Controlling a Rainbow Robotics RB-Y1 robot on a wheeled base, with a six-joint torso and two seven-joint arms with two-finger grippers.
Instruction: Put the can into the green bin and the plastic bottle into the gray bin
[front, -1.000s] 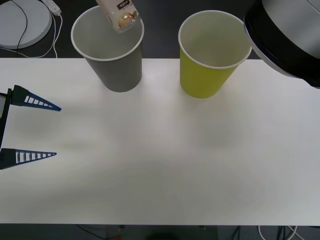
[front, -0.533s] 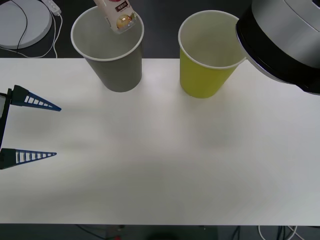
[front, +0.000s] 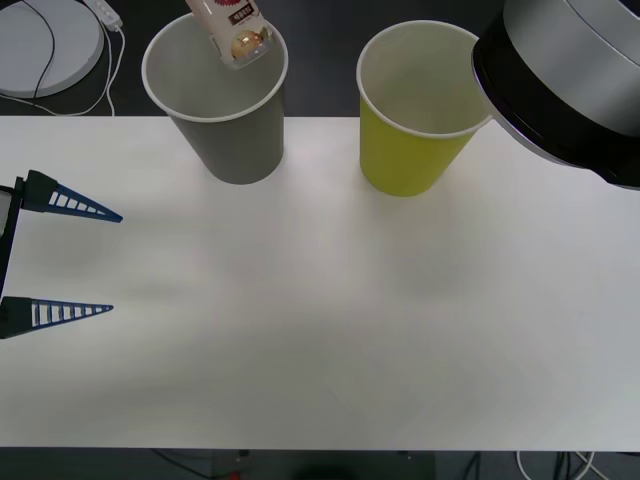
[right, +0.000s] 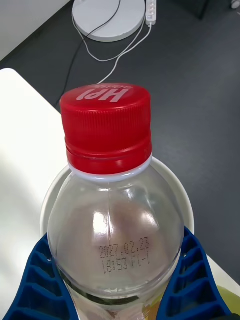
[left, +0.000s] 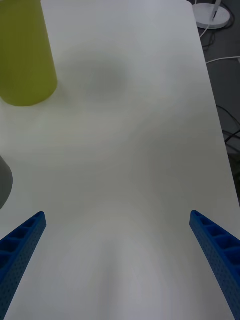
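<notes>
Our right jaws (right: 120, 287) hold the small clear plastic bottle with a red cap (front: 232, 28) above the big gray paper bin (front: 222, 110). It has barely moved, so we judge dropping comes next. Left jaws (front: 105, 262) wait wide apart over the white bench (front: 330, 300).

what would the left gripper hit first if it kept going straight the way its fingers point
Probably nothing soon: the open left gripper points across bare table. The green bin and gray bin sit off to one side.

Plastic bottle (front: 236, 28) above gray bin (front: 225, 110)
</notes>
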